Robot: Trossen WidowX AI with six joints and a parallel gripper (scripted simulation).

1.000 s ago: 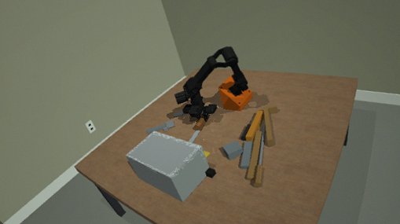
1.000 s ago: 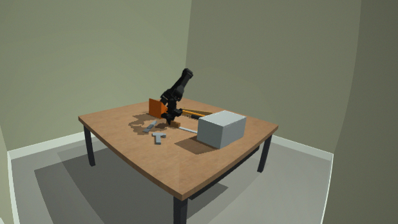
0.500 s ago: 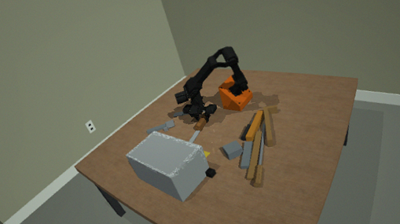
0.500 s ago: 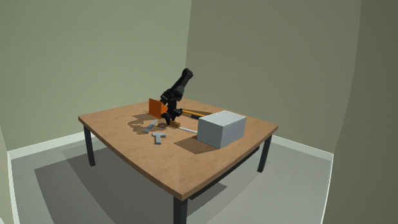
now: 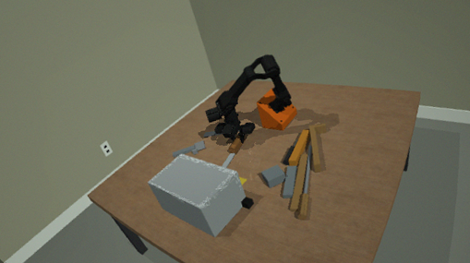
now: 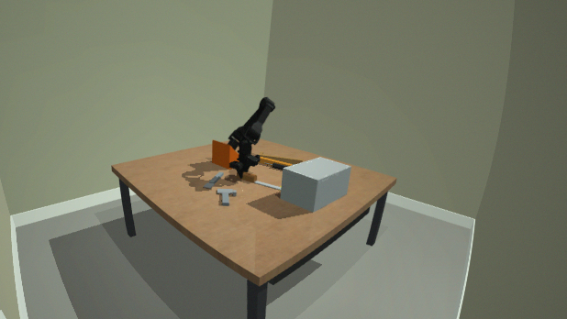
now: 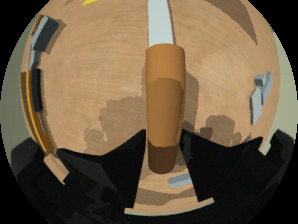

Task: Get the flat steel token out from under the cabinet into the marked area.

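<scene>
Standing apart on both sides of a smooth, rounded brown handle [image 5: 235, 145] [image 6: 250, 177] [image 7: 165, 95], the black fingers of the end effector [image 5: 241, 140] [image 6: 240, 176] [image 7: 161, 132] frame it; I cannot tell if they pinch it. The handle looks like a short, fat stick. Past it runs a flat, straight, pale gray blade [image 5: 228, 160] [image 6: 267, 184] [image 7: 160, 22]. The tool's long side points from the fingers to the cabinet [image 5: 196, 184] [image 6: 316, 183], a big gray box with flat sides. The steel token is hidden from these views, so I cannot tell which way it points. A gray T-shaped piece [image 5: 189, 149] [image 6: 226, 194] lies flat on the brown, faintly streaky worktop [image 5: 367, 139] [image 6: 206, 220] [image 7: 100, 65], apart from the blade.
</scene>
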